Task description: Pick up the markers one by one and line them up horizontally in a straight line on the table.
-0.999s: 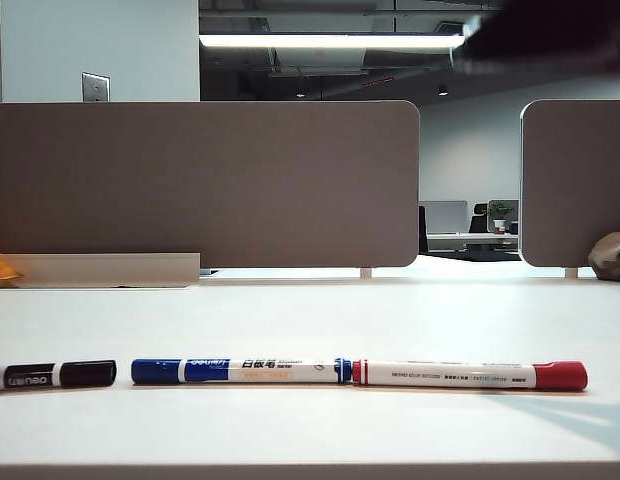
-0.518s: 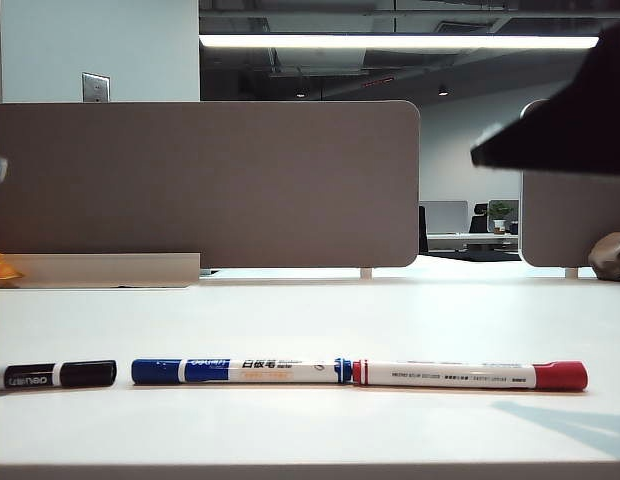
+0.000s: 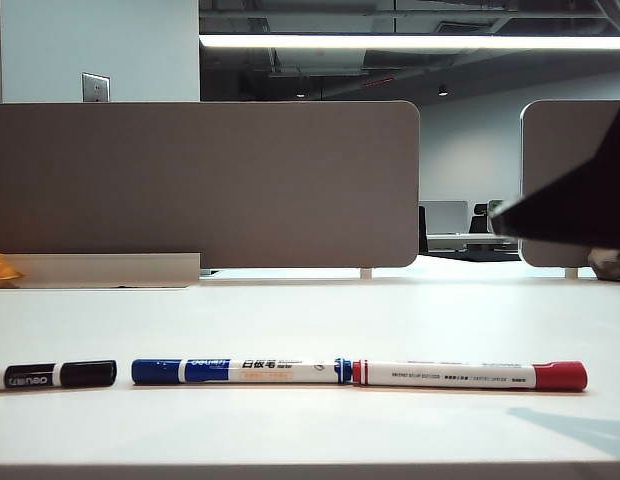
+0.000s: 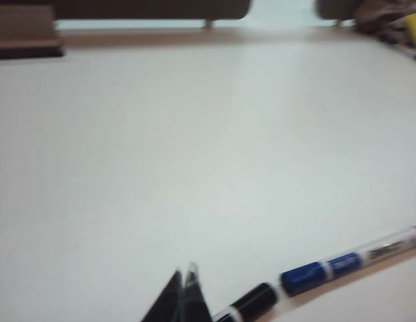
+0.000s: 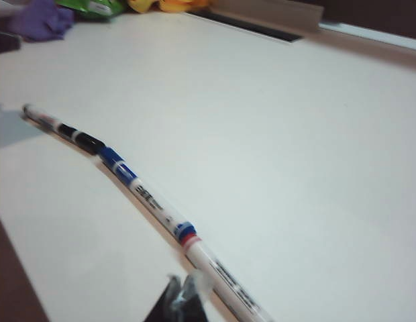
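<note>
Three markers lie end to end in a row on the white table (image 3: pixel 310 320): the black-capped marker (image 3: pixel 60 375) at the left, the blue one (image 3: pixel 240 371) in the middle and the red one (image 3: pixel 470 375) at the right. My left gripper (image 4: pixel 184 276) is shut and empty above the table, close beside the black marker (image 4: pixel 251 300) and the blue marker (image 4: pixel 342 263). My right gripper (image 5: pixel 184 285) is shut and empty, well above the red marker's barrel (image 5: pixel 225 278); the blue (image 5: pixel 144 191) and black (image 5: pixel 64 127) markers stretch away from it. A dark blurred part of my right arm (image 3: pixel 580 205) hangs at the exterior view's right.
Grey-brown divider panels (image 3: pixel 205 185) (image 3: pixel 565 140) stand along the table's far edge, with a beige box (image 3: pixel 100 270) at the left one's foot. A purple cloth (image 5: pixel 40 20) and yellow and green items (image 5: pixel 154 5) lie at the far left corner.
The dark shape of my right arm has come down from the top right of the exterior view to mid-height. The three markers have not moved.
</note>
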### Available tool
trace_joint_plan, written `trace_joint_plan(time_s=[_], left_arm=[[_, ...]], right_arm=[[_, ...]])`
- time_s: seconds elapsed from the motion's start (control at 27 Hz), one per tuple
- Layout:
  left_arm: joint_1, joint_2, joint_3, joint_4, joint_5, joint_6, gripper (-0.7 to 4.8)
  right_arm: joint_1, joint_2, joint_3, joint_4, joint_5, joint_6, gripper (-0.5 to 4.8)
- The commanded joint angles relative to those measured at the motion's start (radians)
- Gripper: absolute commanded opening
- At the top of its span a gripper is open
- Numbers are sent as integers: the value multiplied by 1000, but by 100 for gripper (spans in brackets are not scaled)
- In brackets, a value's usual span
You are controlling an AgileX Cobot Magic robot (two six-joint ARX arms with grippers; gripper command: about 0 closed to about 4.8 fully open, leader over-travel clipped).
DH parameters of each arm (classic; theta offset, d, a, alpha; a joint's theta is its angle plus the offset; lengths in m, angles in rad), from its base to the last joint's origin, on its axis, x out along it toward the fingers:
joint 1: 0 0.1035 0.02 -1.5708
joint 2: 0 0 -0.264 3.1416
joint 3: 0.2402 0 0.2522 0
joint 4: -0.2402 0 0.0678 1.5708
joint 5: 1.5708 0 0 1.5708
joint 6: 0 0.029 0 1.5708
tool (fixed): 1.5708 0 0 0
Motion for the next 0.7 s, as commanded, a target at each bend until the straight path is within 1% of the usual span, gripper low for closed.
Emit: trace_joint_plan(time_s=[0.04, 0.11, 0.22, 0.48, 0.7], left_arm=[[0, 0, 2, -8, -36, 5, -6], [0, 0, 2, -17, -36, 7, -6], [0, 0, 2, -40, -32, 40, -6], [0, 0, 2, -105, -37, 39, -6], [0, 0, 2, -108, -43, 39, -6]], right_arm=[[-1, -2, 3, -5, 52, 5, -5], [-1, -2, 3, -10, 53, 5, -6], [-1, -2, 3, -49, 52, 5, -6], [-1, -2, 3, -118, 60, 4, -5], [-2, -2, 3, -225, 71, 4, -5]])
